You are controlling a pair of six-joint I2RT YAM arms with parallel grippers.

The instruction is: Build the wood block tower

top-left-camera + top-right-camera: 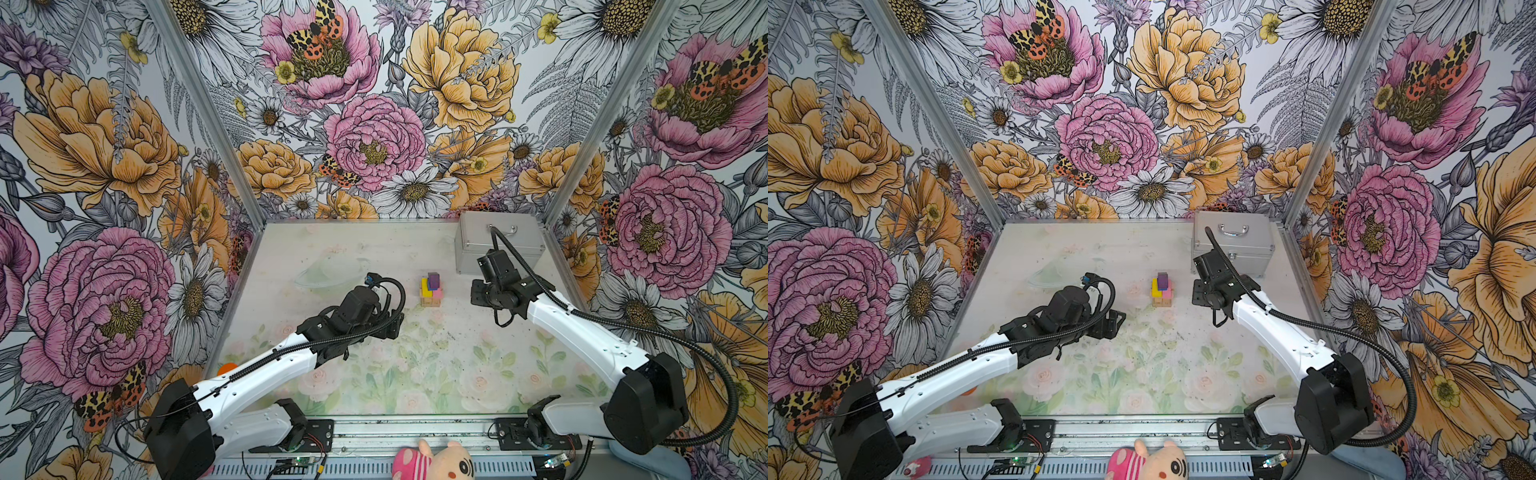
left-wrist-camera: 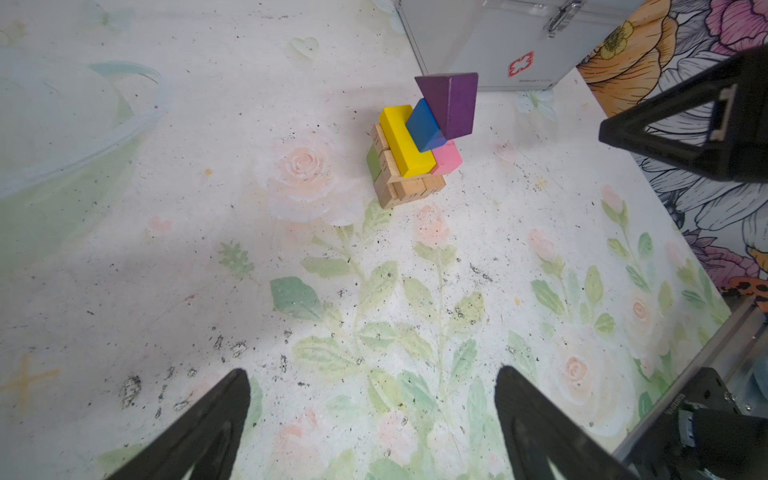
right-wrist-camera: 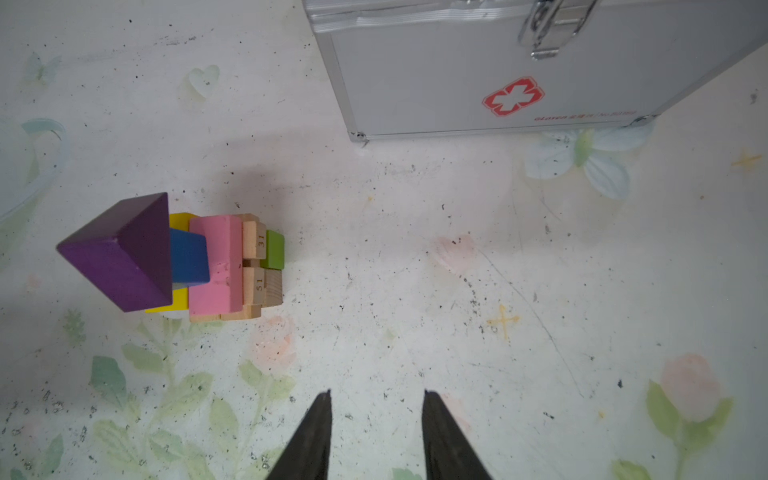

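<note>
Beside the tower [image 1: 431,289], both arms [image 1: 266,365] [image 1: 582,332] reach forward, left claw [image 2: 372,370] wide, right claw [image 3: 378,391] narrow, empty.

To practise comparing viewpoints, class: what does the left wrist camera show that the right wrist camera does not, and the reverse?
Only the left wrist view: the left gripper, jaws wide apart and empty, and the flowered wall. Only the right wrist view: the gap of the right gripper, narrow and empty, and the pink block along its full length. Both: the tower, purple block on top, blue, yellow, green and tan below, near the silver case with its red cross.
</note>
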